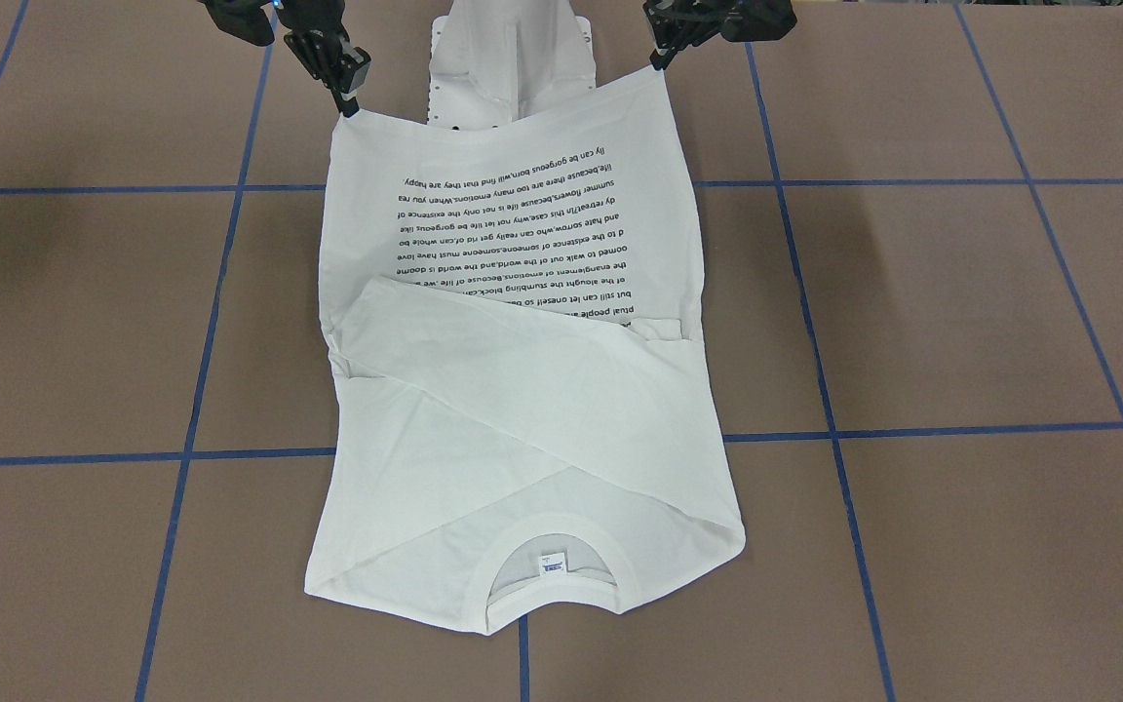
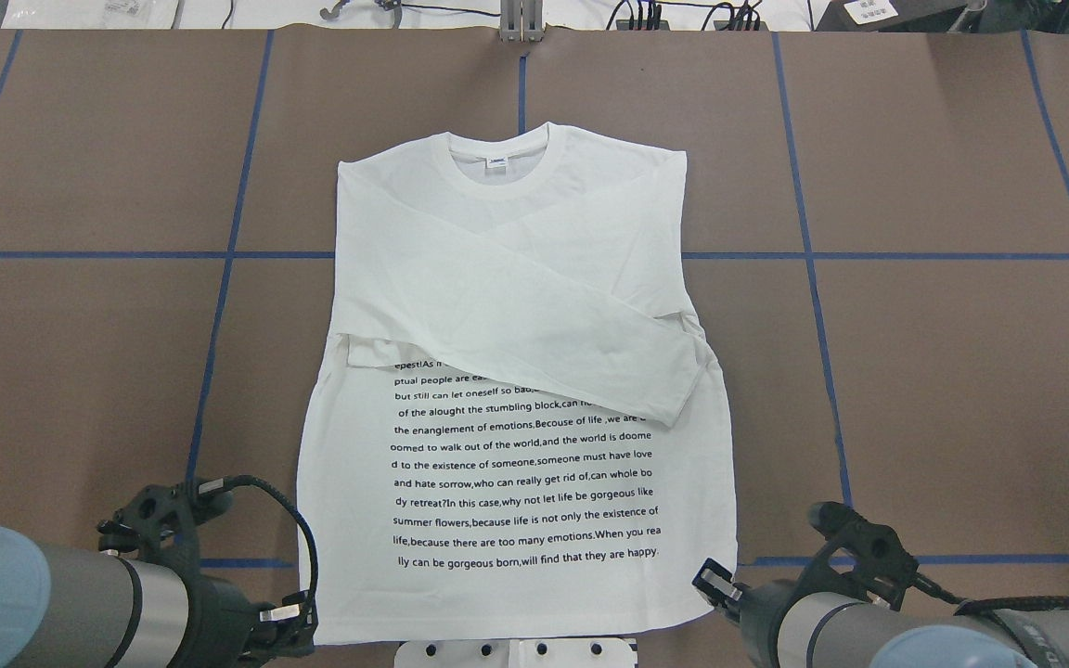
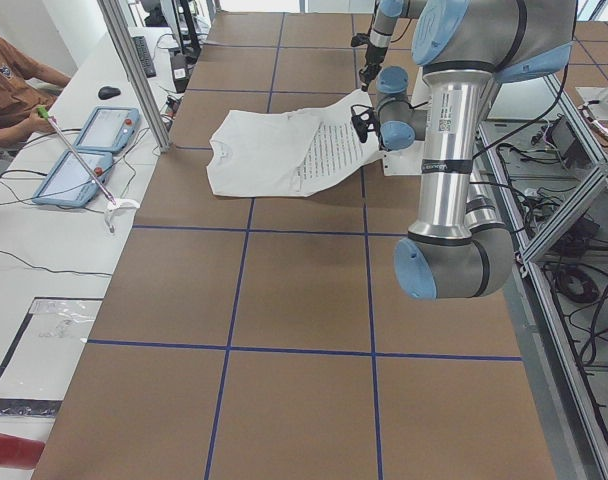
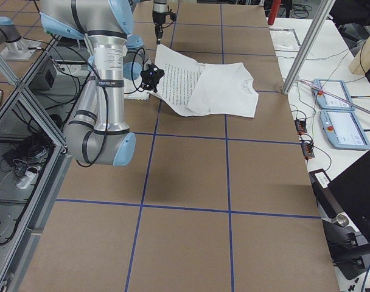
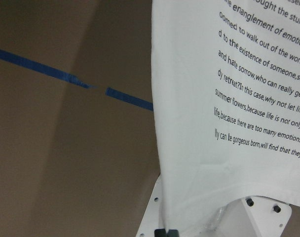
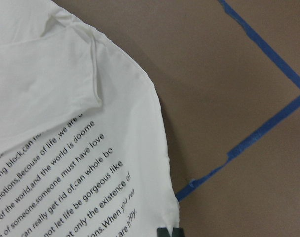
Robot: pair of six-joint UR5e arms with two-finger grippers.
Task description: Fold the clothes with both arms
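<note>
The clothes are one white long-sleeved T-shirt [image 2: 516,306] with lines of black text, lying front up on the brown table, collar [image 2: 497,162] at the far side. Both sleeves are folded across the chest. Its bottom hem is raised off the table toward the robot. My left gripper [image 2: 298,623] is shut on the hem's left corner, and the left wrist view shows the cloth [image 5: 229,98] hanging from the fingertips. My right gripper [image 2: 709,580] is shut on the right corner; the front-facing view shows the left gripper [image 1: 657,60] and the right gripper [image 1: 347,102] pinching the hem corners.
The white pedestal base [image 1: 513,58] stands under the lifted hem, between the arms. Blue tape lines [image 2: 219,325] grid the brown table. In the left side view a seated person [image 3: 9,80] and two tablets [image 3: 89,150] are at a side desk beyond the table's far edge.
</note>
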